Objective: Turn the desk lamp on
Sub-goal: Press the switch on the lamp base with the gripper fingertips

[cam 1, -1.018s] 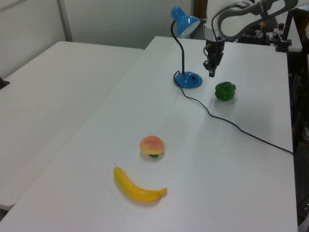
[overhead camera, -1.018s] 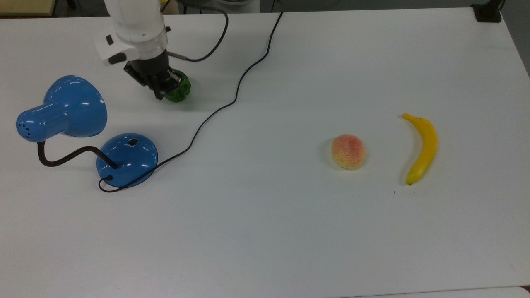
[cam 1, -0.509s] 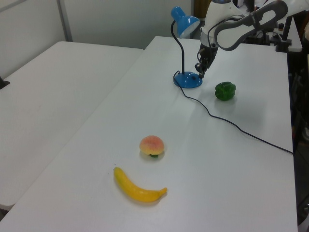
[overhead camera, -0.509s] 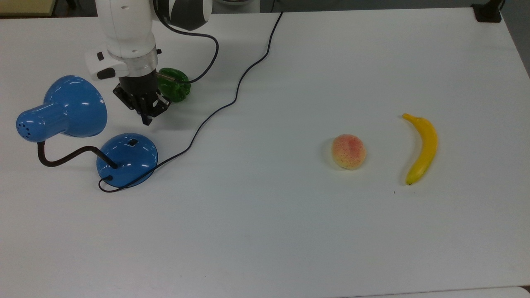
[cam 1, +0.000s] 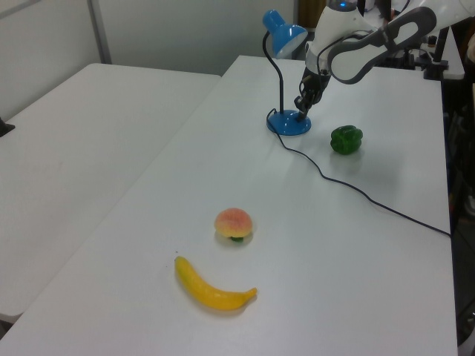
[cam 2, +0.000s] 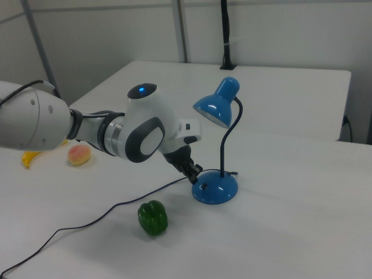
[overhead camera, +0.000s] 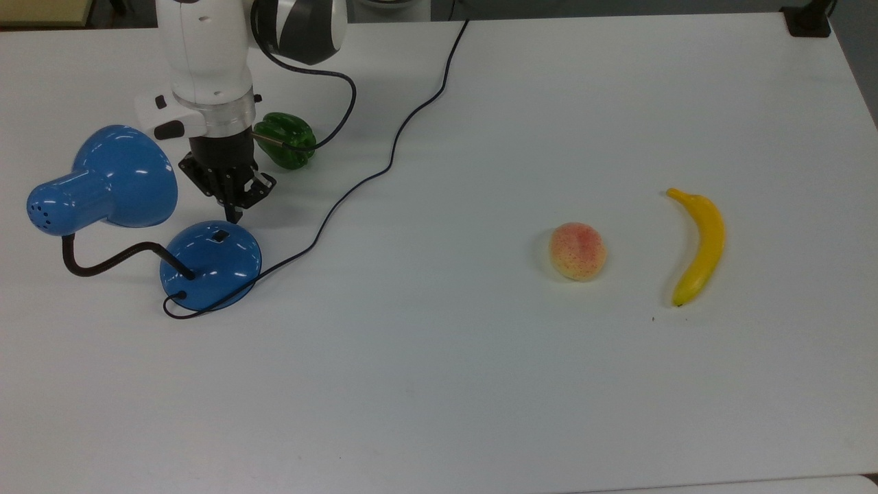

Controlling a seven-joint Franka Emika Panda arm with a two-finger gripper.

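Your arm reaches in from the far edge of the tabletop in the top view, wrist turned down so the gripper points at the table. Its tip sits right at the far rim of the round base of the desk lamp, just short of the small black switch on the dome. In the right view the gripper comes in at a slant and its tip is at the base's edge; whether it touches you cannot tell. The fingers look drawn together into a single narrow point, with nothing between them.

The desk lamp stands near the top view's left edge of the tabletop, toward the far corner, its shade leaning away from the base on the bent gooseneck. Its black cord snakes off toward the far edge.

A green pepper lies just beside the wrist. A peach and a banana lie well apart, toward the top view's right edge. There is no writing or label you can read.
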